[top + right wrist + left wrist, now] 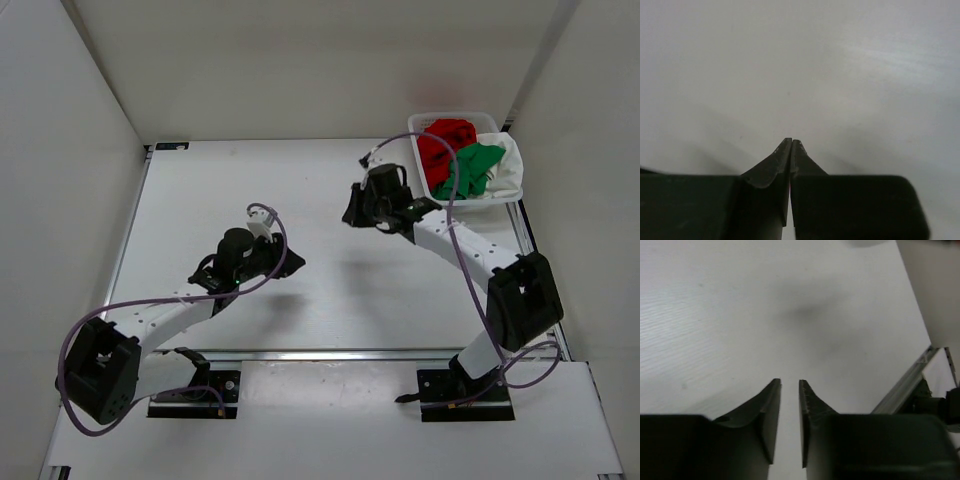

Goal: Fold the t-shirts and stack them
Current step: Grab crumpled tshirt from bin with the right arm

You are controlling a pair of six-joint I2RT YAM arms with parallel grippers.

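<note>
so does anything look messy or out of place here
The red shirt and green shirt lie crumpled together in the basket at the table's far right corner, and the white shirt spills over its right rim. Nothing else looks odd.

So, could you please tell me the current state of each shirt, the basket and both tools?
red t-shirt: crumpled, unfolded, in the basket.
green t-shirt: crumpled, unfolded, in the basket beside the red one.
white t-shirt: bunched at the basket's right side, unfolded.
basket: upright at the far right corner of the table, holding the shirts.
left tool: slightly open, empty.
right tool: shut, empty.
</note>
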